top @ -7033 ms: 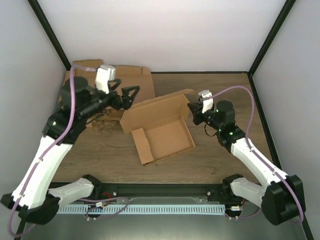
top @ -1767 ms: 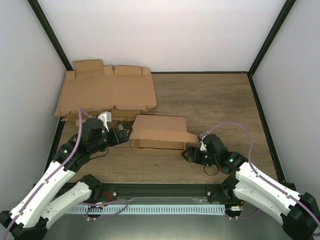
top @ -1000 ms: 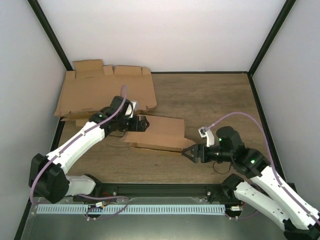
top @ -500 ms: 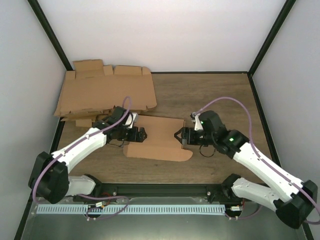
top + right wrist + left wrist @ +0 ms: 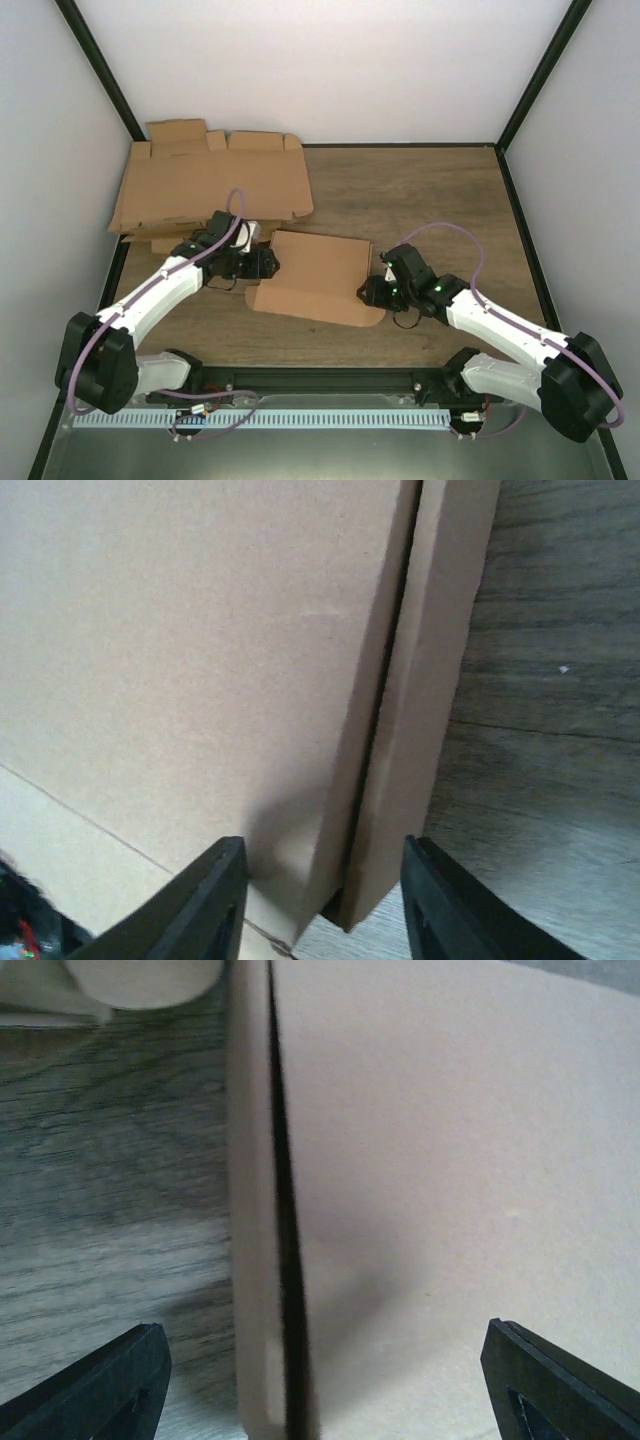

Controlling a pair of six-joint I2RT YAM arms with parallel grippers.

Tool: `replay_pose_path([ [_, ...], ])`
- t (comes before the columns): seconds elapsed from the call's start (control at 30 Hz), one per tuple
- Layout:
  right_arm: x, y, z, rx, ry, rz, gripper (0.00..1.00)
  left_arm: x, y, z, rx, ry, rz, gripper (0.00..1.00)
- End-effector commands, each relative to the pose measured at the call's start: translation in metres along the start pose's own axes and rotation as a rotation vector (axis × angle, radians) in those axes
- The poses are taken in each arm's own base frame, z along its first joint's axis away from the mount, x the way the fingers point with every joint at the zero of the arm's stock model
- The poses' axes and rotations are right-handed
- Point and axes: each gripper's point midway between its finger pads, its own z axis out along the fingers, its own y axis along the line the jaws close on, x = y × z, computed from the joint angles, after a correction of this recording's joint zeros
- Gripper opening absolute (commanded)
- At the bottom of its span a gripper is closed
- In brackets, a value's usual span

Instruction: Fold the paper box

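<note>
The paper box (image 5: 318, 272) lies shut and flat on the middle of the wooden table, with its front flap (image 5: 330, 305) spread toward me. My left gripper (image 5: 268, 265) is at the box's left edge. In the left wrist view its fingers (image 5: 95, 1390) stand wide apart, and the box's left wall (image 5: 252, 1260) and lid (image 5: 450, 1160) lie between them untouched. My right gripper (image 5: 368, 293) is at the right edge. Its fingers (image 5: 205, 905) are partly closed on either side of the lid's edge and side wall (image 5: 425, 730), and a gap still shows.
A pile of flat cardboard blanks (image 5: 210, 185) lies at the back left, just behind the left arm. Bare wood (image 5: 430, 200) stretches to the right and back. Black-framed white walls enclose the table, and a rail (image 5: 330, 380) runs along the near edge.
The right gripper has moved nearer and down to the box's right front corner, and its jaws have widened. The left gripper has come down. The box stays shut.
</note>
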Motion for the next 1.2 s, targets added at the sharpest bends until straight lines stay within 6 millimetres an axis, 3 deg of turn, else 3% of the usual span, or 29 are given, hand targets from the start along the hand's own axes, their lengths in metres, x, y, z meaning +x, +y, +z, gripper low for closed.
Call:
replay_pose_path([
  [0.0, -0.010, 0.023, -0.005, -0.103, -0.028, 0.006, 0.37, 0.004, 0.005, -0.002, 0.043, 0.011, -0.008, 0.85],
  [0.07, -0.011, 0.024, -0.007, -0.102, -0.029, 0.009, 0.31, 0.009, 0.005, 0.003, 0.054, 0.040, -0.013, 0.80],
  [0.23, -0.005, 0.021, -0.003, -0.098, 0.000, 0.033, 0.27, 0.016, 0.004, 0.013, 0.077, 0.079, -0.041, 0.67],
  [0.47, 0.004, -0.011, 0.009, 0.019, 0.002, 0.049, 0.27, 0.036, 0.019, 0.035, 0.055, 0.107, -0.166, 0.40],
  [0.63, 0.005, -0.026, 0.014, 0.084, -0.006, 0.018, 0.38, 0.045, 0.030, 0.042, 0.024, 0.093, -0.195, 0.40],
  [0.83, 0.011, -0.029, 0.028, 0.073, 0.027, 0.008, 0.37, 0.049, 0.031, 0.050, 0.027, 0.106, -0.211, 0.42],
  [0.97, 0.001, -0.020, 0.023, 0.045, -0.014, -0.003, 0.37, 0.040, 0.010, 0.047, 0.133, 0.060, -0.229, 0.42],
  [1.17, -0.036, -0.010, 0.011, -0.008, -0.077, -0.033, 0.34, 0.011, -0.028, 0.039, 0.307, -0.006, -0.230, 0.42],
])
